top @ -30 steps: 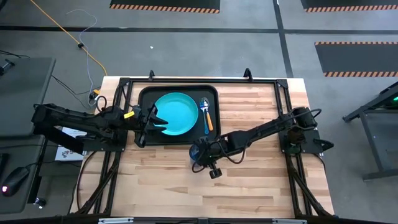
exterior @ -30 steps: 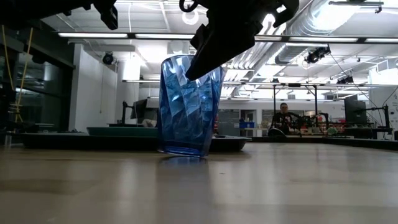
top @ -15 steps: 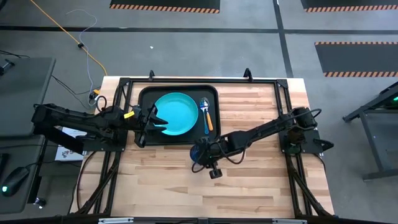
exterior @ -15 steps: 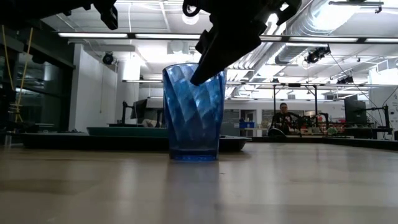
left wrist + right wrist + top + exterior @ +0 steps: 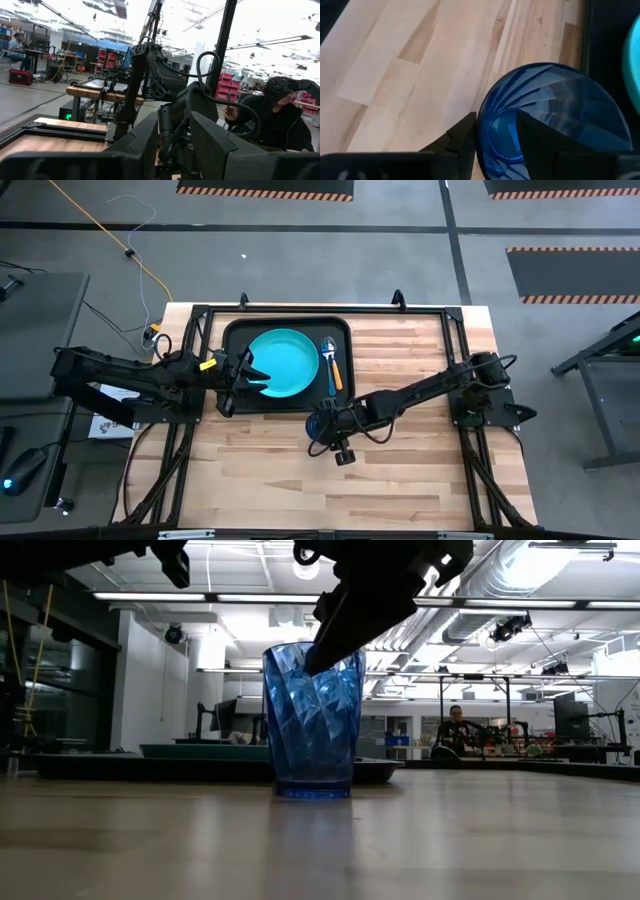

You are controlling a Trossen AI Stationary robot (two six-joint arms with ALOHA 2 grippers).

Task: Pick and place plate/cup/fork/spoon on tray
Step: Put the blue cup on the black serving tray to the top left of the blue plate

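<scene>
The dark-blue cup [image 5: 320, 430] stands upright on its base on the wooden table, just in front of the black tray's [image 5: 232, 340] near edge; it also shows in the low view [image 5: 313, 720]. My right gripper [image 5: 322, 423] is shut on the cup's rim. The turquoise plate [image 5: 285, 362] lies in the tray. The fork [image 5: 326, 352] and the orange-handled spoon [image 5: 337, 376] lie beside the plate, on its right. My left gripper [image 5: 250, 370] hovers open over the plate's left edge, touching nothing. My right gripper holds the cup's rim wall [image 5: 481, 125] on the side toward the table's near edge, with one finger [image 5: 540, 137] inside the cup and the other finger [image 5: 462, 140] outside. The fingers slant down from above and from the right. The cup stands upright, base on the table.
A black frame rail [image 5: 455, 340] runs around the table's far part. Bare wood [image 5: 400, 480] lies in front of and to the right of the cup. A person [image 5: 285, 115] sits beyond the table, and another person [image 5: 457, 730] is far off in the room.
The cup was tilted with part of its base off the table; it has come upright and now stands flat, its base shifted slightly. My right gripper has stayed at the rim and tipped with it.
</scene>
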